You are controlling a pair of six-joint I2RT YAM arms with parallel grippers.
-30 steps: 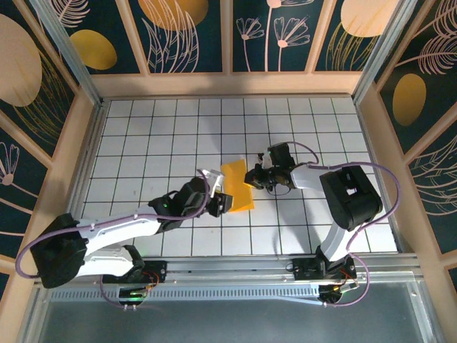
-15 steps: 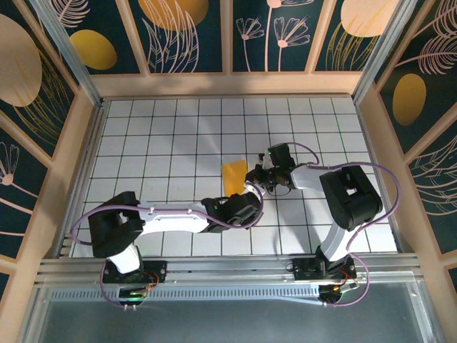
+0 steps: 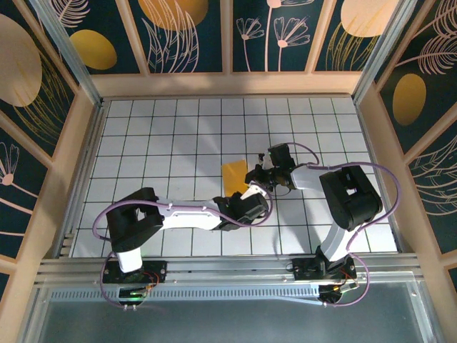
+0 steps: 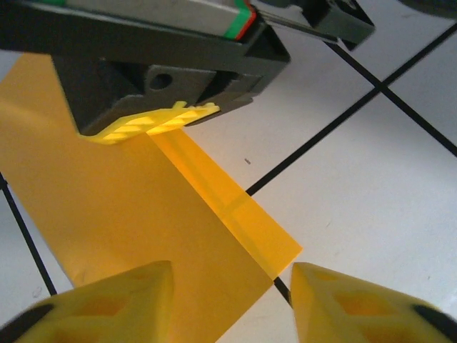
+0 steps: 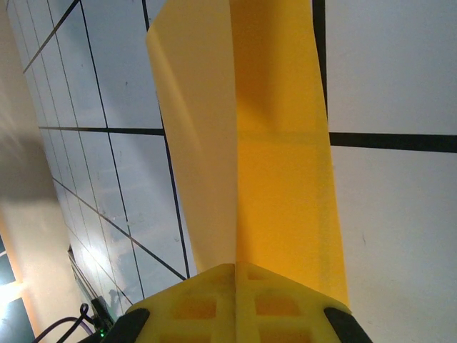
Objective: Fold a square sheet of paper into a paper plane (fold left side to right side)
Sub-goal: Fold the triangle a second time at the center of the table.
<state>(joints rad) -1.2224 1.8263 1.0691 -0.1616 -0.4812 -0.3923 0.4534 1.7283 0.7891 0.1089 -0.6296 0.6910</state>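
The right gripper (image 5: 235,270) is closed on one edge of the sheet of paper (image 5: 280,143), which lies near the centre of the table (image 3: 157,136). The left gripper (image 4: 232,289) is open over a corner of the sheet, with its arm stretched low across the table.

You've got one square sheet of paper (image 3: 233,176) on one white-tiled worktop (image 3: 157,136). Count two robot arms reaching over it: one left arm (image 3: 186,213), one right arm (image 3: 348,196), on one metal rail (image 3: 228,269).
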